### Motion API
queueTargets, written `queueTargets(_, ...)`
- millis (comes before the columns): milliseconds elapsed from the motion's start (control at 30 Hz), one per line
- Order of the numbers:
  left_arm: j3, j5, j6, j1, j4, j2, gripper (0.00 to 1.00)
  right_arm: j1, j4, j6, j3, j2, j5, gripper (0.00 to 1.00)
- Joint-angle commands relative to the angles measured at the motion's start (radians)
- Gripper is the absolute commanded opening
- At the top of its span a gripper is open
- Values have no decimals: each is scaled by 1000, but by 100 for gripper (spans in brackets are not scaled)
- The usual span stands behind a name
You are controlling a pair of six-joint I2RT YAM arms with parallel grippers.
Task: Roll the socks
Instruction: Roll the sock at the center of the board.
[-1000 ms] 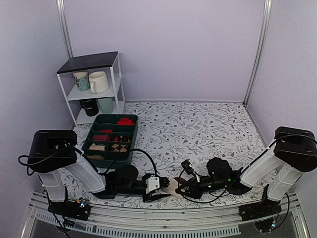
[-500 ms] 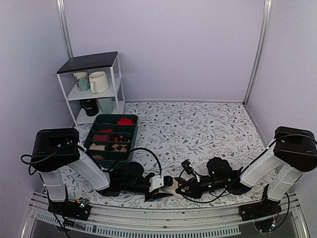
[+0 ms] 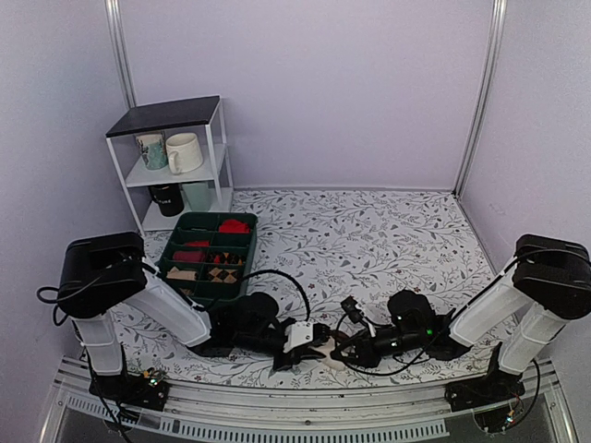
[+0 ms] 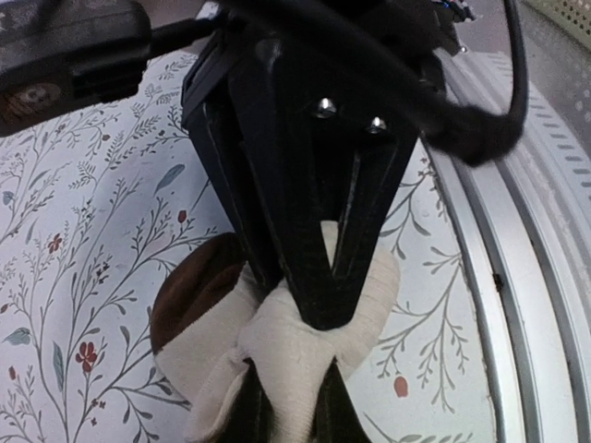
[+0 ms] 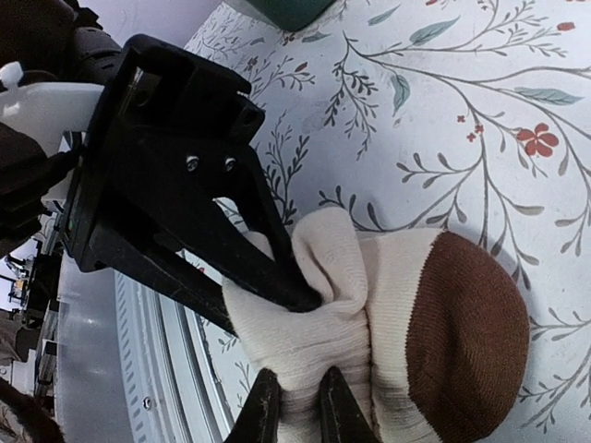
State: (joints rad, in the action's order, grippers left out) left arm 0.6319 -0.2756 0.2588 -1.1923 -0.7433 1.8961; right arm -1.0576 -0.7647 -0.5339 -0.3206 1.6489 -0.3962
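Socks (image 5: 388, 314) bunched on desk (image 3: 369, 231) nr front edge, betw both tools. L tool (image 4: 319, 309) clenched on cream fold. R tool (image 5: 297, 408) pinches bundle opposite, tip-to-tip.

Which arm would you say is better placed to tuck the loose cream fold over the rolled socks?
Likely left: the left fingers are shut on that fold of the socks, while the right fingers pinch the roll's body, steadying it.

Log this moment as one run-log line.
stage: rolling | socks: bunched, part-rolled | left pincer: shut on socks | right pincer: shut on socks
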Motion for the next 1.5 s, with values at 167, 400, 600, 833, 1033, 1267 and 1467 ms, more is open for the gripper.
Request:
queueTargets(167, 194, -92, -123, -4, 610, 150, 0, 13, 532, 74, -49, -221, 177, 40)
queueTargets(400, 208, -143, -188, 37, 737, 201, 0, 8, 575, 77, 19, -472, 295, 47)
queueTargets(600, 206, -160, -223, 57, 743, 219, 0, -25, 577, -26, 38, -470, 385, 49)
queueTargets(833, 197, -156, -222, 60, 741, 214, 0, -23, 674, -242, 9, -473, 462, 60)
queueTargets(1033, 193, -151, -228, 61, 735, 214, 0, -24, 682, -254, -49, -398, 419, 61)
queueTargets(1267, 182, -142, -237, 62, 729, 207, 0, -19, 645, -223, -88, -295, 361, 53)
queueTargets(1467, 173, -138, -249, 60, 720, 201, 0, -19, 610, -215, -116, -203, 287, 28)
